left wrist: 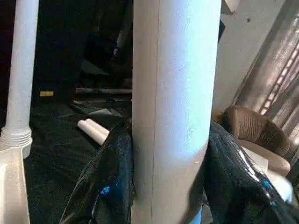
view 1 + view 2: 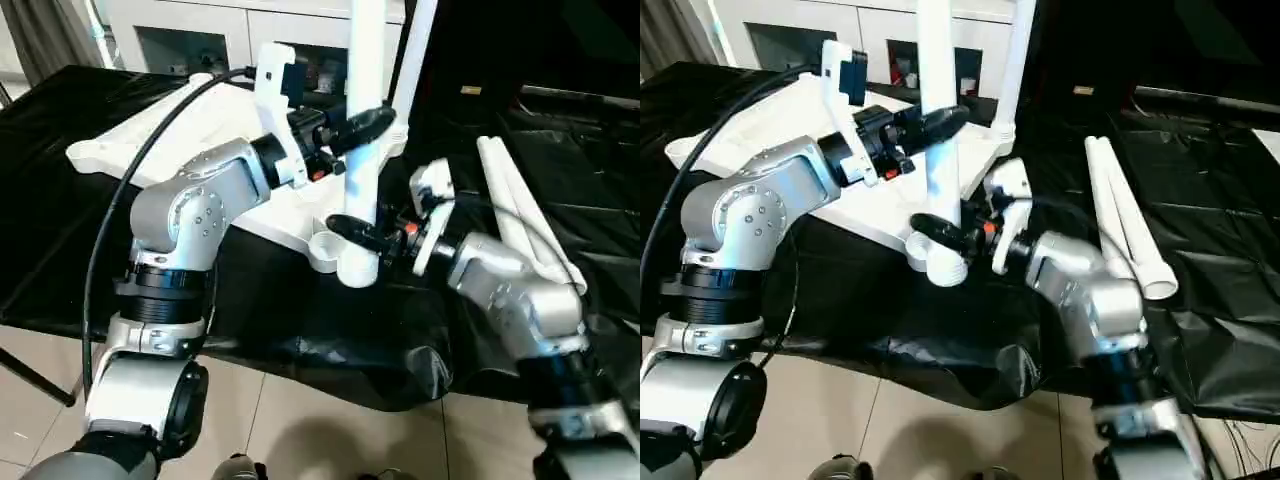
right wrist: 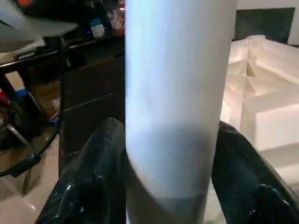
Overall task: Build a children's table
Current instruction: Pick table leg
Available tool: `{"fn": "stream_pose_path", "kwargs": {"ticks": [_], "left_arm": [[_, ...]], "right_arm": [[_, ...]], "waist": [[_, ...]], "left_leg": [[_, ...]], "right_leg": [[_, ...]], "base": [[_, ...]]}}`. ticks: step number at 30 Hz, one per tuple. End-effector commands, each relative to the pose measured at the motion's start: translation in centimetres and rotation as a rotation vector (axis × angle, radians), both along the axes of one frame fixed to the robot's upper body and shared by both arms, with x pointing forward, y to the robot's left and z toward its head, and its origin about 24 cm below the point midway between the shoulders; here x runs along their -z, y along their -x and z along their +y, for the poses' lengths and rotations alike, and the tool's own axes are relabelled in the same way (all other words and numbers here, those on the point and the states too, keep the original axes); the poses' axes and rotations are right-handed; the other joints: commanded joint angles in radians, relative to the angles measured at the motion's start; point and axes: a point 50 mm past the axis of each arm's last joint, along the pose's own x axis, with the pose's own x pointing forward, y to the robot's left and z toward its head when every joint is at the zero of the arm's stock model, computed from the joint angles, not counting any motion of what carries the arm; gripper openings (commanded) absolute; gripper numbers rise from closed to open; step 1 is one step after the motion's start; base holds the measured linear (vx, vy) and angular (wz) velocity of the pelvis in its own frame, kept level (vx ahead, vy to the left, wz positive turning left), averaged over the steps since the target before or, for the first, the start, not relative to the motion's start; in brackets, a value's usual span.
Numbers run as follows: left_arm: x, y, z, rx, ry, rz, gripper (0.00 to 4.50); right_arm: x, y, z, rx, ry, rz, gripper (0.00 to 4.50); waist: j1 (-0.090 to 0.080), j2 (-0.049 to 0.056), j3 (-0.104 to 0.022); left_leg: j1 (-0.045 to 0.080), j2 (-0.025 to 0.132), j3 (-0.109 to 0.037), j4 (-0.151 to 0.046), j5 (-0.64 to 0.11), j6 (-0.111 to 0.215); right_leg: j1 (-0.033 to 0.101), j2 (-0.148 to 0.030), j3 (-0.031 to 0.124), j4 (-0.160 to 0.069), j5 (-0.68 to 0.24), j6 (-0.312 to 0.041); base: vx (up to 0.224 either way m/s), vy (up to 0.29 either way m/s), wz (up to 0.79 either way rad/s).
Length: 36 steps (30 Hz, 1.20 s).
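Note:
The white tabletop [image 2: 100, 152] lies upside down on the black-covered table, its ribs [image 3: 261, 107] facing up. One white leg [image 2: 418, 50] stands upright in its far corner. A second leg [image 2: 362, 190] is held upright at the near corner, its lower end close beside the round socket [image 2: 325, 250]; I cannot tell if it is seated. My left gripper [image 2: 362, 132] is shut on this leg higher up, its fingers [image 1: 107, 177] pressed against both sides. My right gripper [image 2: 358, 240] clasps the leg low down, with its fingers [image 3: 88, 177] on either side.
Two more white legs [image 2: 520, 210] lie side by side on the black cloth at the right. A white cabinet with glass doors [image 2: 200, 30] stands behind the table. The table's front edge drops to a tiled floor [image 2: 330, 430].

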Motion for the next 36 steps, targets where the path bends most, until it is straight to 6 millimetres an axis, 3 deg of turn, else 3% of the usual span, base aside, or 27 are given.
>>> {"fn": "stream_pose_path", "kwargs": {"ticks": [1,27,29,32,34,36], "left_arm": [[-1.0,0.2,-0.3,0.040,-0.012,-0.038,1.77],[-0.8,1.7,-1.0,0.200,-0.057,-0.091,1.77],[-0.8,1.7,-1.0,0.200,-0.058,-0.094,1.77],[-0.8,1.6,-1.0,0.196,-0.060,-0.095,1.77],[-0.8,1.7,-1.0,0.196,-0.060,-0.096,1.77],[-0.9,1.7,-1.0,0.196,-0.053,-0.095,1.77]], "right_arm": [[-0.3,-0.1,-0.4,-0.016,0.036,-0.002,3.05],[0.0,0.5,-0.6,-0.155,0.080,0.099,3.06],[0.0,0.5,-0.5,-0.156,0.079,0.102,2.71],[0.1,0.5,-0.5,-0.160,0.080,0.105,2.66],[0.1,0.5,-0.5,-0.165,0.081,0.108,2.28],[0.2,0.5,-0.5,-0.167,0.080,0.110,2.24]], "waist": [[0.003,0.000,-0.105],[0.005,-0.004,-0.106],[0.005,-0.006,-0.105],[0.005,-0.006,-0.105],[0.005,-0.006,-0.105],[0.005,-0.006,-0.105]], "left_leg": [[0.017,0.013,-0.012,-0.057,-0.110,0.009],[0.016,0.015,-0.012,-0.057,-0.102,0.011],[0.015,0.014,-0.012,-0.057,-0.102,0.011],[0.016,0.014,-0.011,-0.056,-0.105,0.012],[0.016,0.015,-0.011,-0.057,-0.106,0.012],[0.015,0.014,-0.011,-0.057,-0.105,0.011]], "right_leg": [[0.065,-0.063,0.040,-0.075,-0.104,-0.211],[0.065,-0.065,0.040,-0.074,-0.116,-0.216],[0.065,-0.064,0.040,-0.073,-0.114,-0.216],[0.065,-0.064,0.040,-0.074,-0.118,-0.215],[0.064,-0.065,0.040,-0.075,-0.124,-0.213],[0.065,-0.064,0.040,-0.074,-0.125,-0.212]], "base": [[0.000,0.000,0.00],[0.000,0.000,0.00],[0.000,0.000,0.00],[0.000,0.000,0.00],[0.000,0.000,0.00],[0.000,0.000,0.00]]}}
